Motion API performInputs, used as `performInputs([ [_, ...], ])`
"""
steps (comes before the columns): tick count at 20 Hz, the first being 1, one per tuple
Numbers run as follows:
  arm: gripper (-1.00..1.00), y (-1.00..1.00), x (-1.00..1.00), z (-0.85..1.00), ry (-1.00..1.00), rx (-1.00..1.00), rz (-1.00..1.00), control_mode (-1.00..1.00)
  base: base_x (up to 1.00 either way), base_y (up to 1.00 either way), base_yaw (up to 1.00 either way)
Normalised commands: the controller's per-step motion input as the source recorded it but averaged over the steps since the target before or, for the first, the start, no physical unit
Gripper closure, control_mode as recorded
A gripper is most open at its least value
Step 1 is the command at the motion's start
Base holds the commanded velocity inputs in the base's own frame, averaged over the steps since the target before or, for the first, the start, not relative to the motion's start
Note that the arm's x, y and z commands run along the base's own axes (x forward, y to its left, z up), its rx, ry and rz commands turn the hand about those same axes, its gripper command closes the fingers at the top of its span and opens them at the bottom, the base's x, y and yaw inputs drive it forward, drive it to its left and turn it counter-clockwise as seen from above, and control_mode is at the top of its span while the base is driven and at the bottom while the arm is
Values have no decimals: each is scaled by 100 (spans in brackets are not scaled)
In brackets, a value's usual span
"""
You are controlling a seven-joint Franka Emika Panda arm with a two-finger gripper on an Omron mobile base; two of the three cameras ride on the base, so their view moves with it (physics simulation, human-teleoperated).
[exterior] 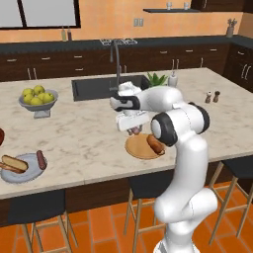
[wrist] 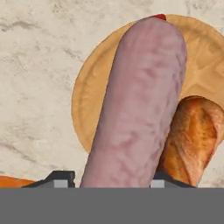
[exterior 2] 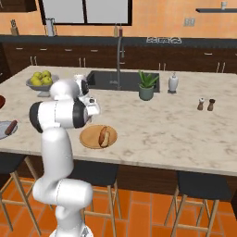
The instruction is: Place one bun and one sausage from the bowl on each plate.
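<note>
Gripper (exterior: pixel 132 129) is clamped on a sausage (wrist: pixel 140 105), which sticks out long past the fingertips in the hand view, so I've got it by one end. I'm hanging it over the tan plate (wrist: pixel 87 100) near the front edge of the counter (exterior: pixel 84 128), where a bun (wrist: pixel 192 135) already sits on one side. That leaves the bare half of the plate free, which I reckon is where the sausage should go, alongside the bun rather than on top of it.

Further out, the grey plate (exterior: pixel 27 173) at the counter's front left already has its own bun (exterior: pixel 14 163) and sausage (exterior: pixel 41 159) side by side. So by my read this drop finishes the job. A sliver of the dark bowl (exterior: pixel 1 136) peeks in at the far left edge. Apples (exterior: pixel 37 96) in the grey pedestal bowl sit behind, well out of the way.
</note>
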Motion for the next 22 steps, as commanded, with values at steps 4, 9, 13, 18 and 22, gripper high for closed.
performInputs([
  [4,100,-54,-2,-99,0,23,0,-100,0,0,0],
  [9,100,-32,-9,-81,-4,20,0,-100,0,0,0],
  [13,100,46,-45,-57,-9,0,0,-100,0,0,0],
  [18,100,13,-37,-82,-7,0,0,-100,0,0,0],
  [22,-100,-18,-4,-75,-9,5,0,-100,0,0,0],
])
